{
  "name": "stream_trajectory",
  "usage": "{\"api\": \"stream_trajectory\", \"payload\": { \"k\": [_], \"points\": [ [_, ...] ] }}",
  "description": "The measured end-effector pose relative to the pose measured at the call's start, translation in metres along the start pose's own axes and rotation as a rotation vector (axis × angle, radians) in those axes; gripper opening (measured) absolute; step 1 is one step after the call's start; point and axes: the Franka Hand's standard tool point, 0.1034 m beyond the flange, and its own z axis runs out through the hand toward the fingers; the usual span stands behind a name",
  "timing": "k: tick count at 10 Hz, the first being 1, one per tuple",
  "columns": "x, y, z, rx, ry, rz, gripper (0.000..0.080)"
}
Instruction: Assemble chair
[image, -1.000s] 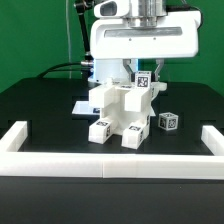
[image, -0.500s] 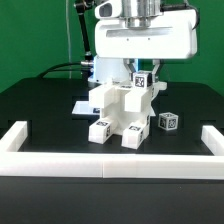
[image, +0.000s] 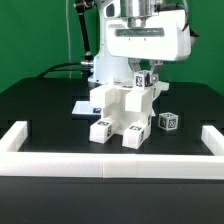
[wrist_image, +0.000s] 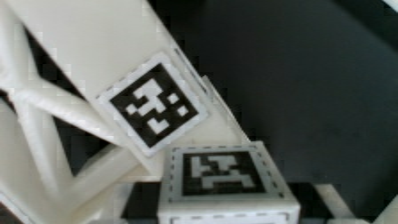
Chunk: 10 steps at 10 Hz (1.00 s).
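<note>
The partly built chair (image: 120, 112) stands mid-table: blocky white pieces with tagged feet toward the front. My gripper (image: 143, 70) hangs over its upper corner on the exterior view's right and is shut on a tagged white chair piece (image: 143, 80) that sits against the assembly's top. In the wrist view this tagged piece (wrist_image: 222, 178) lies between the jaws of my gripper (wrist_image: 222, 203), with a slanted white chair panel (wrist_image: 157, 105) carrying a larger tag just beyond it. Whether the held piece is seated in the chair stays hidden.
A small loose tagged white block (image: 167, 121) lies on the black table at the exterior view's right of the chair. The marker board (image: 80, 106) lies flat behind the chair on the left. A low white border rail (image: 110, 163) runs along the front and turns up at both sides.
The gripper's body has turned a good way over the chair. The held piece has turned in place with it, and the grip is the same.
</note>
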Motion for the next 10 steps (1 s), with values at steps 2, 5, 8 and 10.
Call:
{"api": "stream_trajectory", "payload": {
  "k": [2, 5, 8, 10],
  "points": [
    [0.0000, 0.0000, 0.0001, 0.000, 0.000, 0.003, 0.0376],
    [-0.0046, -0.0020, 0.0005, -0.010, 0.006, -0.199, 0.0623],
    [-0.0028, -0.0011, 0.0004, -0.011, 0.005, -0.418, 0.0647],
    [-0.0051, -0.0024, 0.0006, -0.046, 0.027, -0.649, 0.0649]
  ]
}}
